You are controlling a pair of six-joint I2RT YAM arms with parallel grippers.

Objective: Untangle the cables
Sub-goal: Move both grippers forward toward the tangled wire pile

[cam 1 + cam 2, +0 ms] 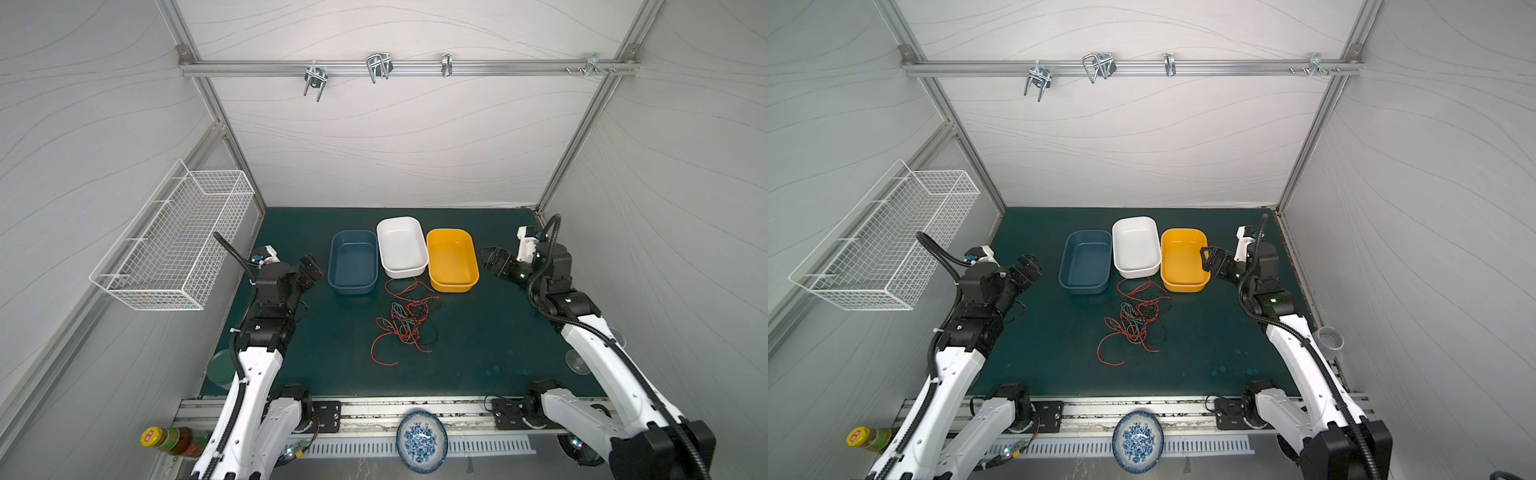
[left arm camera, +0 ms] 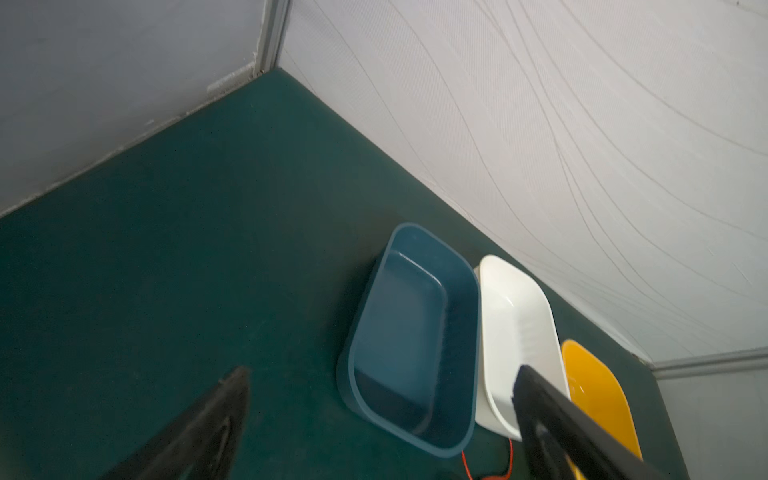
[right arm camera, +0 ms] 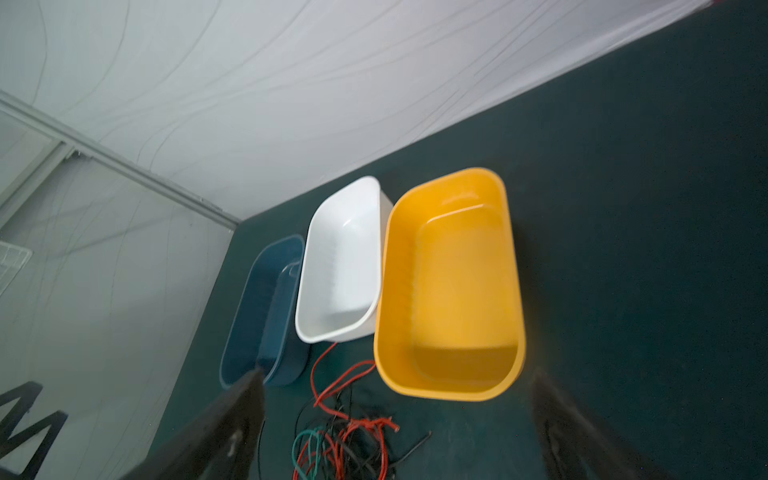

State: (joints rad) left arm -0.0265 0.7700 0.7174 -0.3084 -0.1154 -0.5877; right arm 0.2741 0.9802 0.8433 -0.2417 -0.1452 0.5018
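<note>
Across the mat: dark green mat, closed in by pale walls at the back and on both sides, with a metal rail along the front edge.
Open room: bare mat lies left and right of the cables, and between them and the front edge.
Back row: blue bin, white bin and yellow bin stand side by side, the white one set a little farther back.
Task's thing: red, black and teal strands lie in one tangled heap at mid-mat, just in front of the bins; a red loop reaches the foot of the white bin.
Heap to tools: it lies between the two arms' tools, well apart from each and nearer the front than both.
Tool on the left: left gripper hangs just left of the blue bin, jaws spread wide, holding and touching nothing.
Tool on the right: right gripper hangs just right of the yellow bin, jaws spread wide, likewise holding nothing.
</note>
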